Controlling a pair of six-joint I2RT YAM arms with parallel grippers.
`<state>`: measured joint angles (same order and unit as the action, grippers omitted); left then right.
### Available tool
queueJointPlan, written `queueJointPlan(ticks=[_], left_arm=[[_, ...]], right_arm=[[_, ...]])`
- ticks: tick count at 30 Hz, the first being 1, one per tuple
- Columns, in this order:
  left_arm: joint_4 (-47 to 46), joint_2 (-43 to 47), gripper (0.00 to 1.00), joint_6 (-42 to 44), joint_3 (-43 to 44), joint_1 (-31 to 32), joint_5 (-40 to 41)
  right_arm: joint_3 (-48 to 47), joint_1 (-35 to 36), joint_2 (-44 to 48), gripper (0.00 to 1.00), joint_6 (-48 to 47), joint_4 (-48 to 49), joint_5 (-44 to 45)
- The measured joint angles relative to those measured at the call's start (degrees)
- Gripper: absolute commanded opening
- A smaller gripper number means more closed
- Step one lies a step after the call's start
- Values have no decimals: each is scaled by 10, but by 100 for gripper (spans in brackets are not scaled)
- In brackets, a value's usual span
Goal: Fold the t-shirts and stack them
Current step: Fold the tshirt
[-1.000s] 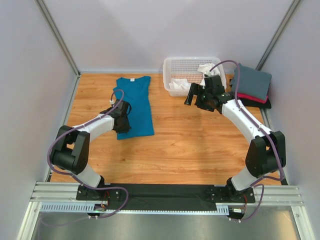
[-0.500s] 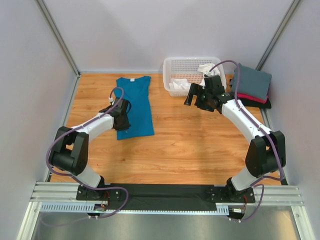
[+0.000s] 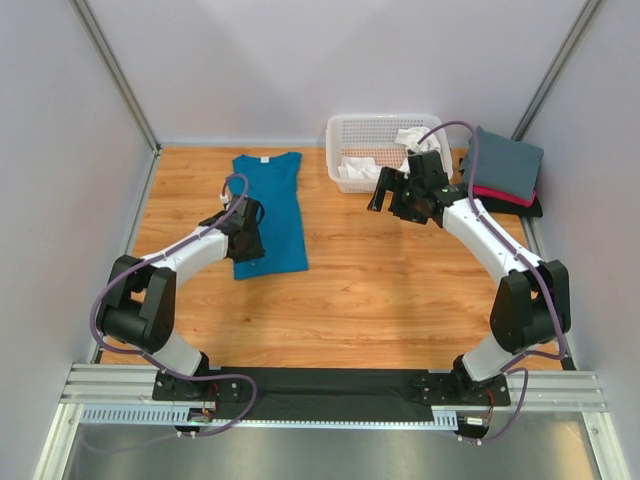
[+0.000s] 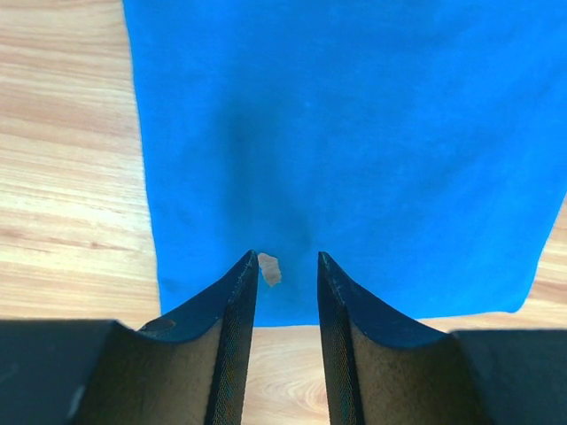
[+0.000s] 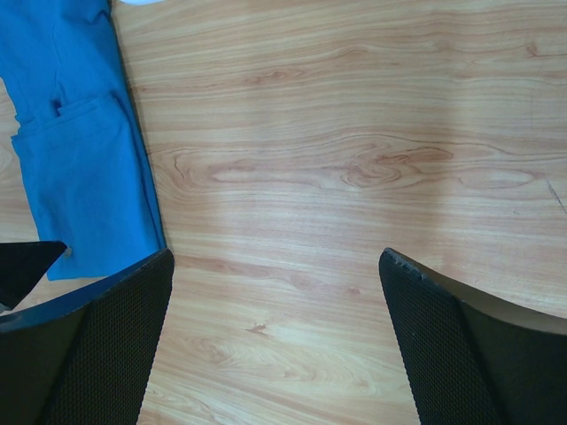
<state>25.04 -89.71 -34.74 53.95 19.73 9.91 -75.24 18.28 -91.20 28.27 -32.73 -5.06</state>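
Left gripper (image 4: pixel 286 270) part-open, seemingly gripping nothing, over teal t-shirt (image 4: pixel 354 124) near table (image 3: pixel 400 290) left edge; right gripper (image 5: pixel 276 301) wide open.

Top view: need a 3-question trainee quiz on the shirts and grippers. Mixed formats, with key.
1. Multiple choice: which colour of shirt tops the folded stack at the right edge? A black, B slate-grey, C white.
2. True or false: the right gripper is holding a shirt.
3. Fill in: the left gripper hangs over the near hem of the ___ shirt.

Key
1. B. The slate-grey shirt is on top, with red-pink and black below it.
2. False. Its jaws stand wide open over the bare table.
3. Teal-blue. The jaws are slightly apart above the teal-blue shirt, with nothing pinched between them.
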Motion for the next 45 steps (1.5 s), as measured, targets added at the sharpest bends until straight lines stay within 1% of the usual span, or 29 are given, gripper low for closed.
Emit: queueJointPlan(ticks=[20, 22, 26, 27, 28, 30, 45], left_arm=[[4, 0, 32, -29, -18, 9, 17], [4, 0, 29, -30, -19, 9, 17], [2, 0, 11, -35, -21, 9, 18], [2, 0, 9, -36, -21, 9, 18], [2, 0, 4, -37, -21, 9, 19], [1, 0, 0, -36, -21, 9, 22], [2, 4, 0, -33, -20, 9, 36]], right_arm=[[0, 0, -5, 100, 2, 0, 0], [0, 0, -5, 100, 2, 0, -1], [0, 0, -5, 100, 3, 0, -3], [0, 0, -5, 100, 3, 0, -4], [0, 0, -5, 100, 4, 0, -4], [0, 0, -5, 100, 4, 0, -5], [0, 0, -5, 100, 4, 0, -5]])
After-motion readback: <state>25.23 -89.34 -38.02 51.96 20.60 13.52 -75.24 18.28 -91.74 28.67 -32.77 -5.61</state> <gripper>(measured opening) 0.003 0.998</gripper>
